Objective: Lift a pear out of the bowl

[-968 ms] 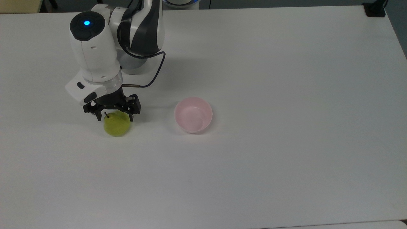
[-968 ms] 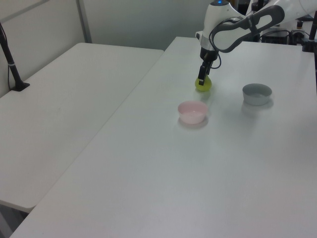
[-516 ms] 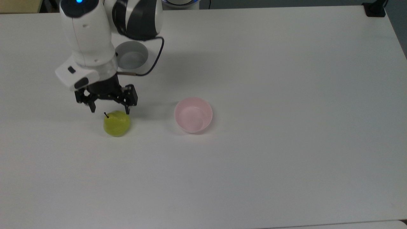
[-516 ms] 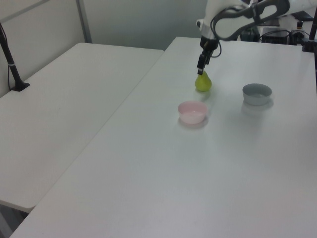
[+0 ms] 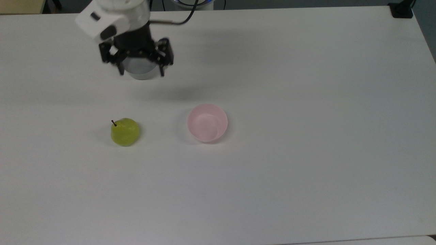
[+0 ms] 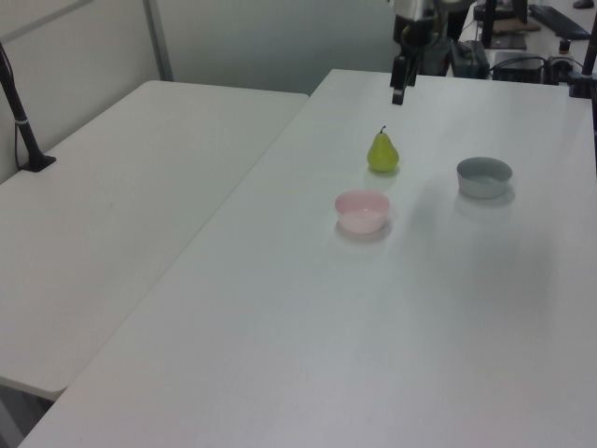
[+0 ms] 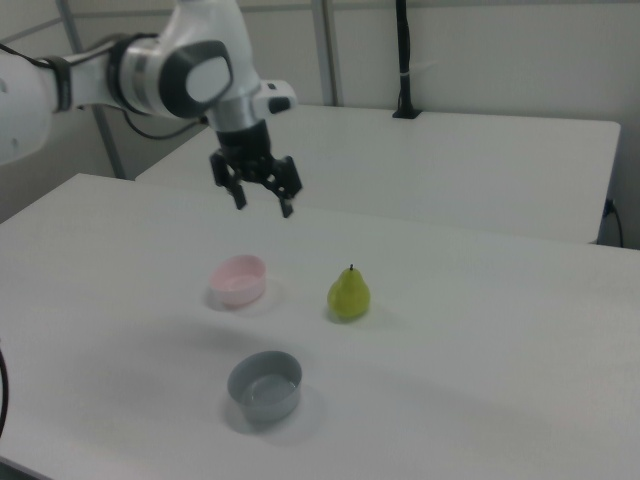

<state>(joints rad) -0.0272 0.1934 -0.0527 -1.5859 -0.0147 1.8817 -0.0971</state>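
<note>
One pear [image 5: 125, 132] is standing upright on the table [image 5: 306, 102], well apart from my raised gripper [image 5: 140, 72] (fingers spread, holding nothing); beside it, the pink bowl [image 5: 207, 123] is sitting empty.

No text, label, brand, number or sign can be read anywhere in these views.
</note>
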